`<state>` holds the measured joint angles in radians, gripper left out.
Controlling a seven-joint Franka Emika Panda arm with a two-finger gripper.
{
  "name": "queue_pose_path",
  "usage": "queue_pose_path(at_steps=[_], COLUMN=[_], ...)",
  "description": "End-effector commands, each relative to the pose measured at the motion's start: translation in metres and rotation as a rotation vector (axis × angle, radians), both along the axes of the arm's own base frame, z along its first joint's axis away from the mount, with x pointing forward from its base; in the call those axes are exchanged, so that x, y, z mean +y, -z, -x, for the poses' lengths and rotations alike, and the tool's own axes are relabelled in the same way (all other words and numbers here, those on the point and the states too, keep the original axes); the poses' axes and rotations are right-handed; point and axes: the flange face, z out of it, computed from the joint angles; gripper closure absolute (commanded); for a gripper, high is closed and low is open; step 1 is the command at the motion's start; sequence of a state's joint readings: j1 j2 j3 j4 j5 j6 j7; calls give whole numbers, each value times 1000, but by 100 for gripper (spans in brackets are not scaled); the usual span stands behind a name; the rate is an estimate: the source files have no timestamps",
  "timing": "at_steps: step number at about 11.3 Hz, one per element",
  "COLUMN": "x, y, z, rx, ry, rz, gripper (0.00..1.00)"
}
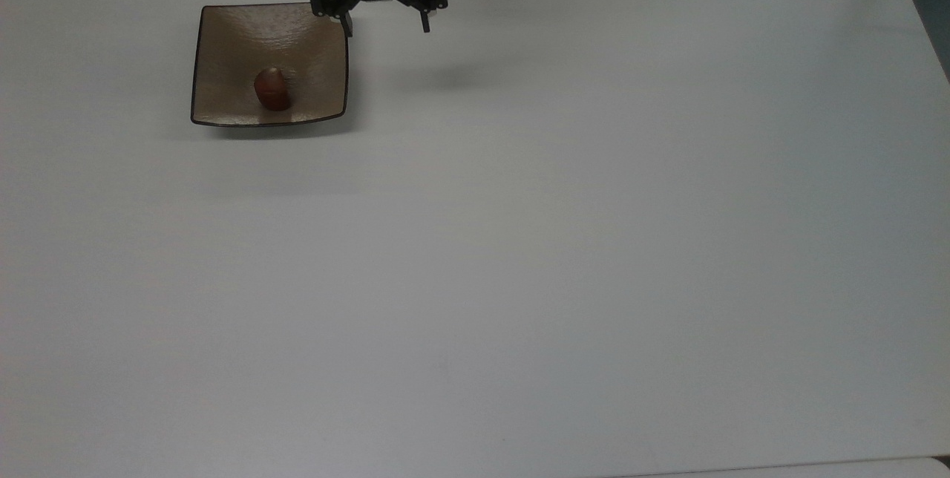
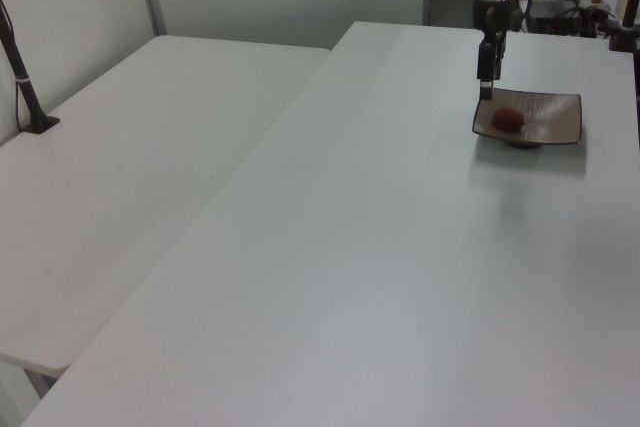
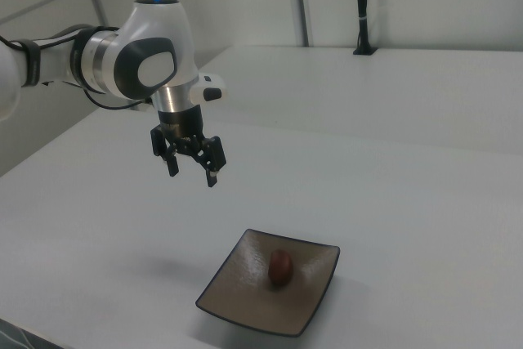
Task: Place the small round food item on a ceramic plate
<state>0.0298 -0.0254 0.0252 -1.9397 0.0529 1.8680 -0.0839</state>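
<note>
Gripper open; food item on plate.

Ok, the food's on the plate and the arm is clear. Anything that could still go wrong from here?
Little, but two things. The rounded food item lies loose on the glossy plate, toward one edge rather than dead centre, so a knock could roll it. The open gripper hangs in the air beside the plate's corner in the top view, so a low sweep back over could clip the upturned rim.

No readable text, no labels, no brands, no numbers anywhere
</note>
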Motion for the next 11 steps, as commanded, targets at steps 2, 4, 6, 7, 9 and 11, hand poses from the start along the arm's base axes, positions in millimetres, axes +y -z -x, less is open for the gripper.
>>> queue_pose_path(at_steps=[2, 4, 6, 7, 9, 11], x=[18, 22, 28, 28, 26, 23], y=[4, 7, 9, 11, 9, 1], z=[-5, -4, -2, -3, -5, -3], rx=[-42, -28, -16, -15, -32, -49], ry=[48, 42, 33, 33, 10, -10], rz=[-9, -8, -7, -6, 15, 81], gripper=[0, 0, 0, 0, 0, 0])
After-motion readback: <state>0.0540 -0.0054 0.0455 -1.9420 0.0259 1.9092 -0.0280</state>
